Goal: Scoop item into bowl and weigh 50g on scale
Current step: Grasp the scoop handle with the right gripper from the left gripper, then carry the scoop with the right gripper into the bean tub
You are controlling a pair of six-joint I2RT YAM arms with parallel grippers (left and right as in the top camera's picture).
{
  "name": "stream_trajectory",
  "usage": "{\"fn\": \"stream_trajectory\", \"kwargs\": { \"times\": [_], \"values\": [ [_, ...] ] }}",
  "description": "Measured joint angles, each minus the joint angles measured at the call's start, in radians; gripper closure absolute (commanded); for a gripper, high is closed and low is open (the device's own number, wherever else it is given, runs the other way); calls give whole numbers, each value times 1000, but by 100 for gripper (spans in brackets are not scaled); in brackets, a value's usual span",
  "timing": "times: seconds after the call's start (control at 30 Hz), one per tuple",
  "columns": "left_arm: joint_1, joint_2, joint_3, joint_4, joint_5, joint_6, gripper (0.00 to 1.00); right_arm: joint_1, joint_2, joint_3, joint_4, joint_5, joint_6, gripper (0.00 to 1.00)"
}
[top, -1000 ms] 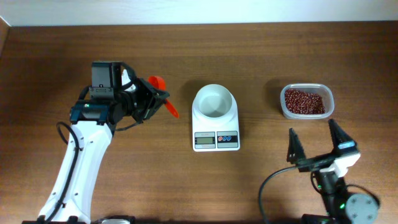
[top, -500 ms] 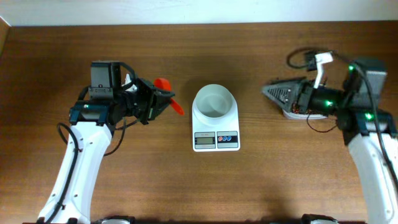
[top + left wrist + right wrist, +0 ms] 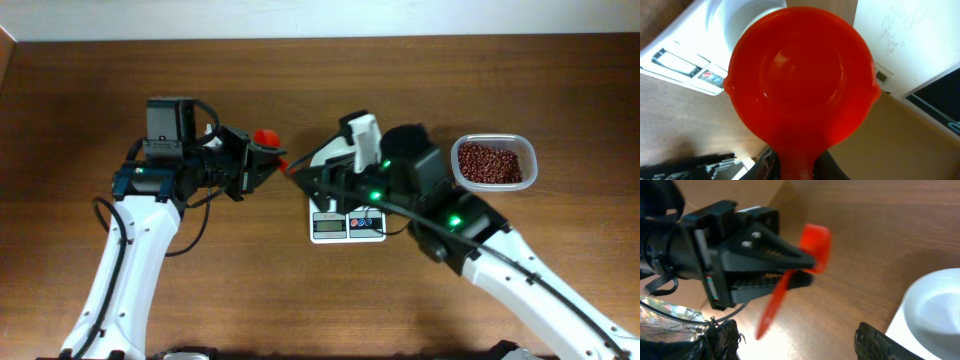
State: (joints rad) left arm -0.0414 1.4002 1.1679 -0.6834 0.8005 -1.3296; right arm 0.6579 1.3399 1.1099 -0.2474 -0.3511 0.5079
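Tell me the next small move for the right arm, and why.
Probably ease the right gripper forward around the free handle end of the red scoop: its jaws stand open just short of it, while the left gripper holds it.

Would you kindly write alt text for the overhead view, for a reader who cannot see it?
The left gripper holds a red scoop beside a white scale, while the right gripper, open, reaches across the scale toward it. A clear tub of reddish-brown beans sits at the right of the wooden table.
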Motion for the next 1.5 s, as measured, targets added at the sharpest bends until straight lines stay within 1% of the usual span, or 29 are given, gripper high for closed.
{"fn": "stream_trajectory", "kwargs": {
  "times": [0.17,0.23,0.37,0.5,0.53,0.6,0.63,0.73,0.87,0.9,0.93,0.97,1.0,1.03,1.07,1.1,1.17,1.23,1.3,1.33,1.4,1.43,1.5],
  "values": [
    [-77,0,0,0,-21,-53,100,109,0,0,33,187,16,34],
    [-82,0,0,16,-12,-60,100,119,0,0,46,237,17,36],
    [-82,0,0,58,45,-67,100,120,0,0,47,276,19,41],
    [-82,0,0,60,64,-67,100,120,8,0,50,283,39,51],
    [-82,0,0,60,64,-67,98,120,18,0,51,283,48,52],
    [-82,0,0,59,63,-66,96,120,45,0,62,283,64,59],
    [-80,0,0,60,63,-64,95,120,48,0,69,283,68,66],
    [-81,0,0,60,64,-62,95,121,50,0,78,283,74,72],
    [-81,0,0,60,65,-59,92,121,51,0,79,283,77,84],
    [-81,0,0,60,64,-59,89,121,52,0,79,282,76,89],
    [-81,0,0,60,64,-59,74,122,52,0,79,282,77,96],
    [-81,0,0,60,64,-59,57,122,52,0,77,283,77,96],
    [-81,0,0,60,65,-60,34,122,53,0,76,287,78,96],
    [-81,0,0,61,68,-47,20,122,53,0,76,287,80,96],
    [-81,0,0,60,68,-37,8,122,53,0,76,287,80,96],
    [-81,0,0,61,68,-28,3,122,53,0,76,287,80,96],
    [-81,0,1,60,58,17,1,122,53,0,74,287,70,96],
    [-81,0,1,60,14,109,1,122,53,0,62,291,57,96],
    [-81,0,1,60,-56,226,1,112,55,17,-13,291,43,96],
    [-81,0,1,60,-119,306,1,90,56,48,-89,287,34,96],
    [-81,0,1,61,-191,369,1,48,66,141,-277,271,7,96],
    [-81,0,1,60,-232,397,1,0,71,236,-404,266,-20,96],
    [-81,0,1,61,-302,431,1,-76,72,376,-561,261,-60,96]
  ]
}}
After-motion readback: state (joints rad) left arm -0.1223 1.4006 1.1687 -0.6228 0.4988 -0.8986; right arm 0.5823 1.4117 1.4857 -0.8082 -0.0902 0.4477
